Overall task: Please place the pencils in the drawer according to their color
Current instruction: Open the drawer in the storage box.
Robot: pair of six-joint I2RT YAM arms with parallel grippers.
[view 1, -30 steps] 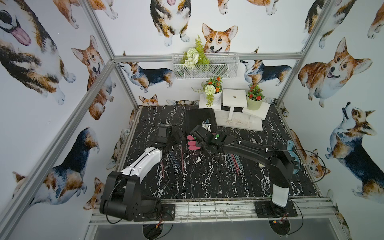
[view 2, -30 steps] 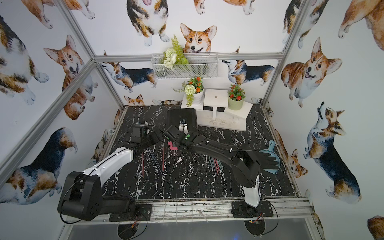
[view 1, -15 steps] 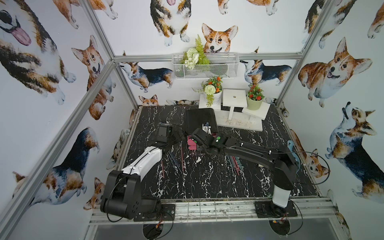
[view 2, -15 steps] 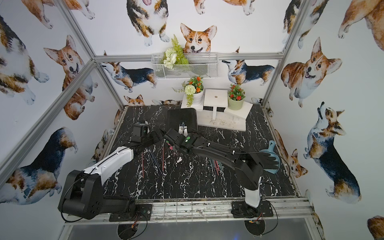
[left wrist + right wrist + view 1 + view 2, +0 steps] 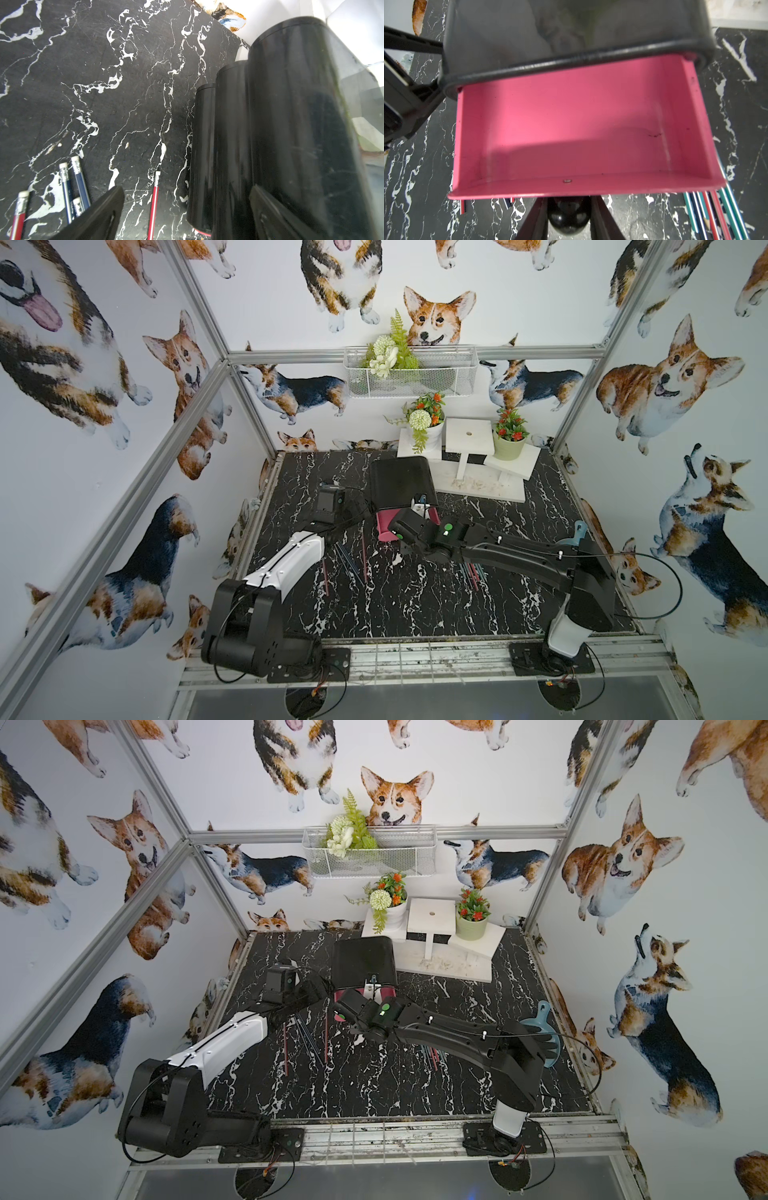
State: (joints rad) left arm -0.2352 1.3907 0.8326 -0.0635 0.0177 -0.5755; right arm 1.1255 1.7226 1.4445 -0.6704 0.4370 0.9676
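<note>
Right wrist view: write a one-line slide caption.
Right gripper grips the black knob of the open pink drawer; pencils lie on the table.

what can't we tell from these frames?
1. Insides of the other pink drawers: only the open drawer's shows; the black cabinet hides the rest in every view.
2. The pencils under the right arm: partly covered in both top views, so no count.
3. The blue pencils in the left wrist view: cut off by the bottom edge and the left finger.

Robot lab test cell.
Bounded by aluminium framing [image 5: 291, 356] and corgi-print panels [image 5: 104, 427]; arms [image 5: 286, 564] are bolted to a slotted rail [image 5: 415, 655].
</note>
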